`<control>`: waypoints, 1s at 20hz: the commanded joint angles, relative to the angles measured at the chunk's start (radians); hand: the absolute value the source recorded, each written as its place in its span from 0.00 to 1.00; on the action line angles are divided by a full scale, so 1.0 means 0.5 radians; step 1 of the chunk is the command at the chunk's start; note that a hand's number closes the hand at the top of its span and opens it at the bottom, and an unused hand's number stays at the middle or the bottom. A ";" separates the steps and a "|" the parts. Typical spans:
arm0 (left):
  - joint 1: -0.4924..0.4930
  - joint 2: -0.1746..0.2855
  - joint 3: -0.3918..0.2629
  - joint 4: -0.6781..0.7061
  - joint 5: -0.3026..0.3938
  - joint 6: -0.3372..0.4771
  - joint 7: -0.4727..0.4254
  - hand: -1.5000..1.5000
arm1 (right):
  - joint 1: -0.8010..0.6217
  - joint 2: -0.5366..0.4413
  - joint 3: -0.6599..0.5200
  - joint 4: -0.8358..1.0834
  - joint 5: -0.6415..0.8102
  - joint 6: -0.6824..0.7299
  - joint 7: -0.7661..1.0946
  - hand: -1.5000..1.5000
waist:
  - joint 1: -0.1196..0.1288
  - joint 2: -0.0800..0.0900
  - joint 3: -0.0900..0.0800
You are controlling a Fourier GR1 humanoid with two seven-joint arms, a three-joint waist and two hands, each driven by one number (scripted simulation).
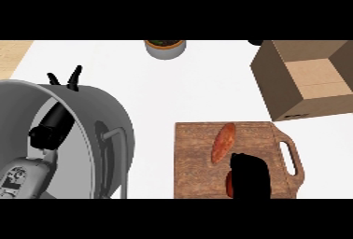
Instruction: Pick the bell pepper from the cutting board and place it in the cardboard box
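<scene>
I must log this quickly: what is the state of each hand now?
Left hand: open, resting, fingers up, holding nothing.
Right hand: over the red bell pepper on the cutting board; grip cannot be told.

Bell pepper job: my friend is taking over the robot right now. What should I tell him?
Left hand: open, resting at the view's left, fingers up, holding nothing.
Right hand: down over the near end of the cutting board, covering most of the red bell pepper. Whether it grips the pepper can't be seen.
A long reddish-brown item also lies on the board.
Cardboard box: open, far right, beyond the board.
Done: the hand has reached the pepper.
Left: lift it, carry it to the box, let go.
</scene>
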State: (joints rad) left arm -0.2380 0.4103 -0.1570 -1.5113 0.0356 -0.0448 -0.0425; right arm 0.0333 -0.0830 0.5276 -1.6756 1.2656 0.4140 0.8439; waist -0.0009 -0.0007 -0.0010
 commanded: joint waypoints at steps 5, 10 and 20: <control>0.115 -0.116 -0.019 -0.144 -0.143 0.005 -0.039 0.50 | -0.060 -0.158 0.058 0.040 0.162 -0.233 -0.191 1.00 | 0.004 -0.001 0.002; -0.019 -0.088 -0.025 -0.123 -0.042 -0.103 0.021 0.50 | -0.174 -0.458 0.566 -0.126 -0.232 -0.107 -1.305 1.00 | 0.161 0.013 0.015; -0.004 -0.071 0.095 -0.098 -0.058 -0.083 0.062 0.50 | -0.271 -1.210 0.414 -0.787 -0.647 -0.611 -2.610 1.00 | 0.001 0.000 0.014</control>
State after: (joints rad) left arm -0.2428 0.3715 -0.1335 -1.5668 0.0111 -0.1073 0.0245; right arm -0.0854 -0.5472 0.8033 -1.9584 1.0188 0.1990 -0.2475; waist 0.0281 0.0007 0.0062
